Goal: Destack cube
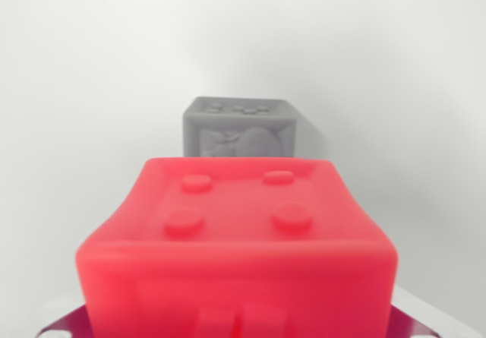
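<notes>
Bare white lab-like tabletop (68, 125), plain white backdrop, toy cubes (238, 232)

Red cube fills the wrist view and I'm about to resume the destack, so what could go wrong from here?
1. The red cube sits so near the camera that its lower part is blurred and only parts of the fingers show, so the grip can't be fully checked.
2. The gray cube stands just behind it; moving forward could knock it.
3. The red cube hides whatever lies beneath it.

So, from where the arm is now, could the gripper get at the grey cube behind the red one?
Probably not directly: the red cube fills the near foreground and covers the grey cube's lower part. The grey cube's top looks clear, so coming from above seems possible. The fingers are partly visible.
</notes>
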Robot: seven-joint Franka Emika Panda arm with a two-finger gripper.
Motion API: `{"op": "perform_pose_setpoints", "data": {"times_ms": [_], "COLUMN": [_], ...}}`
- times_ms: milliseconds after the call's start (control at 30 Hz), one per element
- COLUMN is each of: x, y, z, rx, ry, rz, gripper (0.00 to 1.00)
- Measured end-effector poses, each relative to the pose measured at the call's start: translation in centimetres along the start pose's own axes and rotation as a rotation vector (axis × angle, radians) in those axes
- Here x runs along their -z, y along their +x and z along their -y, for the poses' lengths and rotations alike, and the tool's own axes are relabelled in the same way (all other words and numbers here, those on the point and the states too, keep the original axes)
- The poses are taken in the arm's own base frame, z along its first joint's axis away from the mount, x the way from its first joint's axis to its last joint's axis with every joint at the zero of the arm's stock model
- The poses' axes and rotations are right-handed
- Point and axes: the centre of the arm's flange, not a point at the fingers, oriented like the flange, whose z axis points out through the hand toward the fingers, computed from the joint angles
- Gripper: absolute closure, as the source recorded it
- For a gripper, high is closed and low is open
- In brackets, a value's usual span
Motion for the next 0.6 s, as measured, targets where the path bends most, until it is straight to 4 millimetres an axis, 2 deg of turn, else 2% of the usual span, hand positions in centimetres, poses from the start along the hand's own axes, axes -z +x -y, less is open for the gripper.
{"op": "perform_pose_setpoints", "data": {"times_ms": [600], "x": [5.1], "y": [-0.1], "z": [-0.1], "rx": [0.001], "ry": [-0.001], "rz": [-0.001], "gripper": [1.00]}}
